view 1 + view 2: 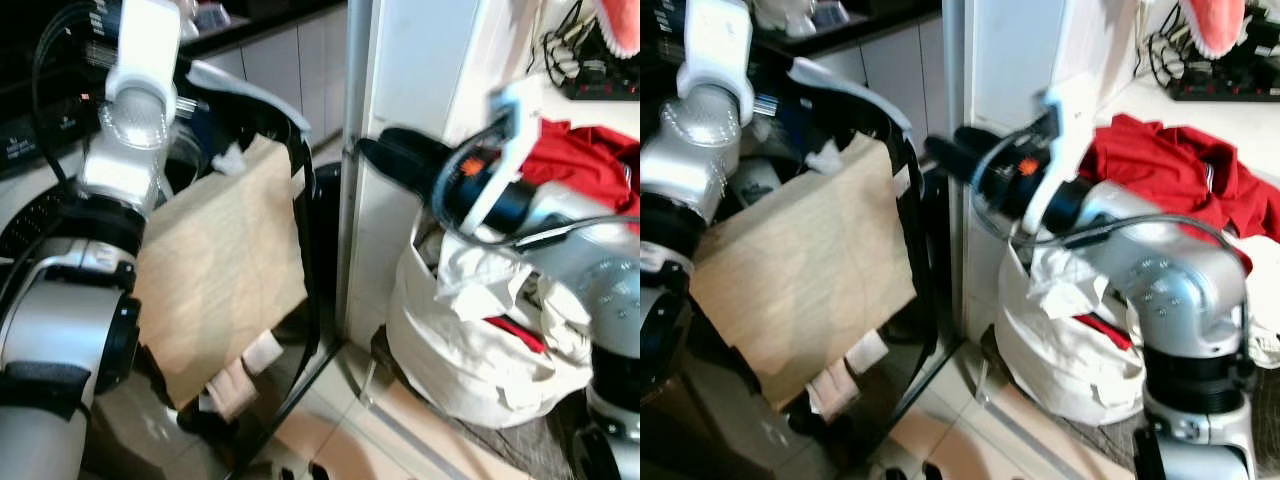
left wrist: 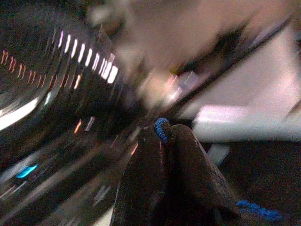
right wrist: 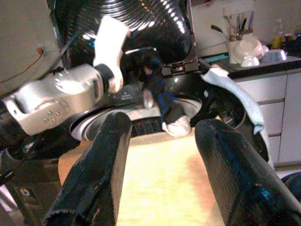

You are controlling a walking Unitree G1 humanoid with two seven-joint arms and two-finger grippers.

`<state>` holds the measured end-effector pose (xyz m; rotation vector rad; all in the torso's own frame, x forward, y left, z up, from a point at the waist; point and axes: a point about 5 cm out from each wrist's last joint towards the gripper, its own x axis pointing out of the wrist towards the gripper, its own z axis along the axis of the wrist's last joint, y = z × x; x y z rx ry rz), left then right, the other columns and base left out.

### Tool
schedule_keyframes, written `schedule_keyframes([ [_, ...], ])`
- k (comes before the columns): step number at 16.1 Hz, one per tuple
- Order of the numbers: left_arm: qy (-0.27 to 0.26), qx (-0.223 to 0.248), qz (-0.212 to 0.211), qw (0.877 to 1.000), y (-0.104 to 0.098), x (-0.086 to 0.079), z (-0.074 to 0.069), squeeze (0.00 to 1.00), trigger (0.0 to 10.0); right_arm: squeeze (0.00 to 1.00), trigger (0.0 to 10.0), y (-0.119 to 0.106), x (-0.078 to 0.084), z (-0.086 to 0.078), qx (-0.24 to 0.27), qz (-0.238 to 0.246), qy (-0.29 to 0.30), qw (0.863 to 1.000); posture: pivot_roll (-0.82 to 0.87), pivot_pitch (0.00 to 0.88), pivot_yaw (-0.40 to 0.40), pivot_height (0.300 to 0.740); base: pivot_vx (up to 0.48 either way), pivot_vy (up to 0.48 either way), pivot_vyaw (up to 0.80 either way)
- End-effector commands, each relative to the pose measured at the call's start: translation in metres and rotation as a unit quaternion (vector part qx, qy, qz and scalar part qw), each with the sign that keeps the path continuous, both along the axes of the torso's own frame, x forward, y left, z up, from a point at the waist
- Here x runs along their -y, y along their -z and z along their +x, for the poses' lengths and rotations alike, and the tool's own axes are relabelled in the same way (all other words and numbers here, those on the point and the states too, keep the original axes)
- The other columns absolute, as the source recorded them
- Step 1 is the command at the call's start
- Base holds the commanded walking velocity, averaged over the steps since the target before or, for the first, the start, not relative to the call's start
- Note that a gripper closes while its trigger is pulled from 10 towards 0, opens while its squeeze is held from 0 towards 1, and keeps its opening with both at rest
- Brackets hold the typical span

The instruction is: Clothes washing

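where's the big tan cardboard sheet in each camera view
Left eye view: the tan cardboard sheet leans left of centre, against the black frame.
Right eye view: same sheet, further left.
Left wrist view: too blurred to tell; the left gripper is shut.
Right wrist view: sheet fills the lower middle, between the open right gripper's fingers.
Shared landmark: the white laundry bag right of the white pillar, in both eye views.

1 tan cardboard sheet (image 1: pixel 225 270), 1 white laundry bag (image 1: pixel 470 360), 1 red garment (image 1: pixel 1170 170), 2 robot arms, approx 3 bowls (image 3: pixel 249 49) on worktop (image 3: pixel 263 66).
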<state>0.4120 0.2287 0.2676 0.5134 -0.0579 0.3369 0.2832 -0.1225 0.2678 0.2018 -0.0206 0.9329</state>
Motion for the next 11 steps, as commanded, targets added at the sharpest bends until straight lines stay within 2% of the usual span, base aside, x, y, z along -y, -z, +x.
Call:
schedule_keyframes([
  [1, -0.045, -0.001, 0.017, 0.999, -0.002, -0.014, -0.001, 0.00, 0.0, 0.00, 10.0, 0.000, -0.002, -0.003, 0.011, -0.008, 0.001, 1.000, -0.11, 0.000, 0.093, 0.740, 0.000, 0.000, 0.00],
  [3, -0.077, -0.013, 0.029, 0.997, 0.005, -0.024, -0.003, 0.00, 0.3, 0.00, 10.0, 0.002, -0.002, -0.005, 0.011, -0.016, 0.004, 1.000, -0.12, 0.000, 0.100, 0.740, 0.000, 0.000, 0.00],
  [4, -0.080, -0.030, 0.016, 0.996, 0.013, -0.029, -0.004, 0.00, 10.0, 0.00, 10.0, 0.004, 0.000, -0.007, 0.012, -0.023, 0.009, 1.000, -0.13, 0.000, 0.105, 0.740, 0.000, 0.000, 0.00],
  [5, -0.056, -0.040, -0.014, 0.998, 0.018, -0.028, -0.003, 0.51, 10.0, 0.00, 10.0, 0.005, 0.000, -0.007, 0.012, -0.025, 0.011, 1.000, -0.13, 0.000, 0.106, 0.740, 0.000, 0.000, 0.00],
  [6, -0.061, -0.034, -0.015, 0.997, 0.016, -0.029, -0.003, 1.00, 10.0, 0.00, 10.0, 0.005, 0.001, -0.007, 0.013, -0.026, 0.011, 1.000, -0.13, 0.000, 0.105, 0.740, 0.000, 0.000, 0.00],
  [9, -0.076, -0.012, -0.001, 0.997, 0.004, -0.032, -0.003, 1.00, 10.0, 0.00, 10.0, 0.004, 0.001, -0.006, 0.015, -0.029, 0.013, 0.999, -0.12, 0.000, 0.098, 0.740, 0.000, 0.000, 0.00],
  [11, -0.076, -0.008, -0.005, 0.997, 0.002, -0.033, -0.003, 1.00, 10.0, 0.00, 10.0, 0.005, 0.001, -0.005, 0.016, -0.030, 0.014, 0.999, -0.12, 0.000, 0.096, 0.740, 0.000, 0.000, 0.00],
])
